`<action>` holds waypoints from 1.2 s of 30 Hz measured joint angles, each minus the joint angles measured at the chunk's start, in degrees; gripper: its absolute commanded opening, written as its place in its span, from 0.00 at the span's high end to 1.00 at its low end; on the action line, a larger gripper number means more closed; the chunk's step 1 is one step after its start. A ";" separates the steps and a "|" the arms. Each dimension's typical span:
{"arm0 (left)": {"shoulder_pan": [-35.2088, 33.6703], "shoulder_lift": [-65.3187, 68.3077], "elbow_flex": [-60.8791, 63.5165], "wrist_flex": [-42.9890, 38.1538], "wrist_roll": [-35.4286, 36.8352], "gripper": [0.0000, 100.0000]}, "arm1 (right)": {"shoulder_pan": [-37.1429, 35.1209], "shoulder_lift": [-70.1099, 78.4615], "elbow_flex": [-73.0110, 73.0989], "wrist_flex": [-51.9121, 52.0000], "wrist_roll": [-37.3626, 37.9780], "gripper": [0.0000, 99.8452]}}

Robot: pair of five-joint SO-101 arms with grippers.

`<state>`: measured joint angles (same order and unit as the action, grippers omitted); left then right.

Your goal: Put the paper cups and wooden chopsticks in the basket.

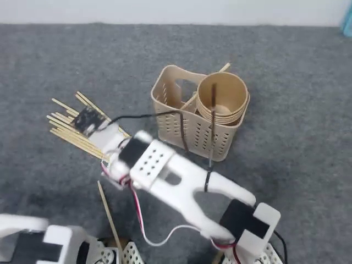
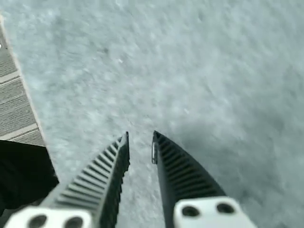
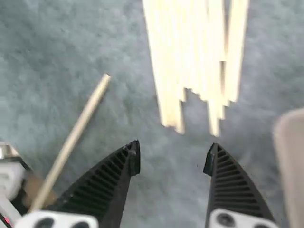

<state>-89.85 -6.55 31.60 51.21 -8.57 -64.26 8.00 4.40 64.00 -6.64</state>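
Now, your right gripper [image 3: 173, 152] gapes empty, just short of chopstick pile [image 3: 194, 61], toward left edge of surface [image 1: 286, 60]. Sticks' long axis runs straight ahead, so jaws close across it. Your left gripper [image 2: 140, 137] barely parted, empty, farther off; paper cups [image 1: 223, 96] sit in basket [image 1: 170, 129].

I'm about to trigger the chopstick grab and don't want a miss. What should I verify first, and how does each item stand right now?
1. Right gripper open and empty: ok, jaws stand wide apart with nothing between them.
2. Chopstick bundle between the jaws: not ok, its ends lie ahead of the fingertips.
3. Basket upright with room: ok, paper cups fill one compartment and the other looks mostly free.
4. Stray chopstick clear of the grab: ok, it lies apart from the bundle, near the arm bases.
5. Left gripper out of the way: ok, over bare carpet, holding nothing.
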 measured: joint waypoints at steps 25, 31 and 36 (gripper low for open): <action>-4.92 50.11 -68.66 23.82 8.44 0.92 | -8.26 4.40 8.79 -16.26 -4.84 0.78; -6.59 54.77 -80.53 26.02 10.02 0.92 | -8.79 12.92 6.15 -17.76 -4.84 0.78; -8.44 57.67 -87.82 26.20 12.31 0.92 | -9.23 14.15 0.53 -15.30 -4.84 0.78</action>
<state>-98.29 51.12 -56.22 77.41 3.74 -73.49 22.15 4.92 48.70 -11.47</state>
